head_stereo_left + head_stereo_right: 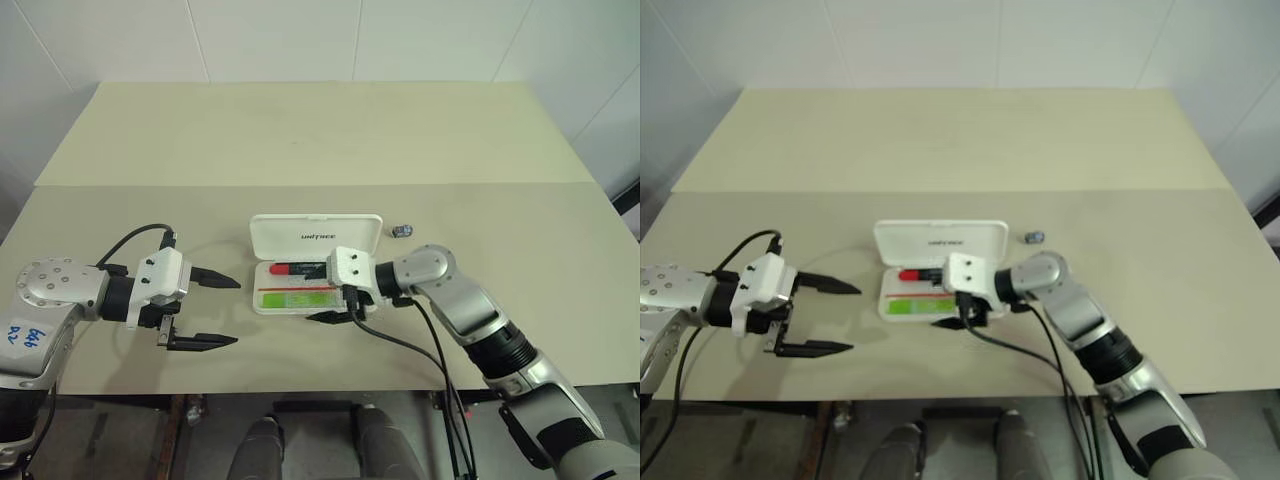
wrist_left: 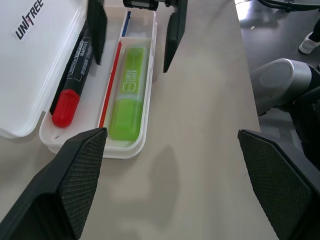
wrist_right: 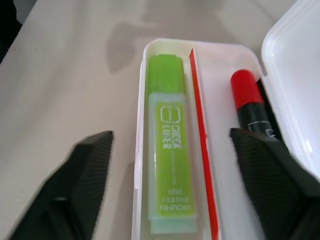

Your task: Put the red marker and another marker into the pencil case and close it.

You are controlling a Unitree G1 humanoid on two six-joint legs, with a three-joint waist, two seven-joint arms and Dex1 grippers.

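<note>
The pencil case (image 1: 315,240) lies open near the middle of the beige worktop (image 1: 320,140), its white lid laid back flat on the far side with the dark lettering facing up. In the tray, the red marker (image 2: 70,85) lies in the far compartment next to the lid hinge, and the lime-green highlighter (image 2: 127,100) lies in the near compartment; a thin red stripe runs between them.

A small dark grey lump (image 1: 402,231) sits on the worktop just off the lid's right corner, apart from the case. Nothing else lies on the surface.

The right gripper (image 1: 335,300) hangs at the right end of the tray, its black fingers spread apart and straddling the case, gripping nothing. A black cable loops from its wrist down over the worktop's near edge. The left gripper (image 1: 215,310) hovers just to the left of the case, fingers wide apart and empty, pointing toward it.

The worktop is made of two pale panels meeting at a seam behind the case. White tiled walls stand behind and to the sides.

The left wrist view shows the highlighter's printed label and the right gripper's fingers either side of the tray's far end. The right wrist view shows the highlighter's label text and the marker's red cap (image 3: 245,87) up close.
</note>
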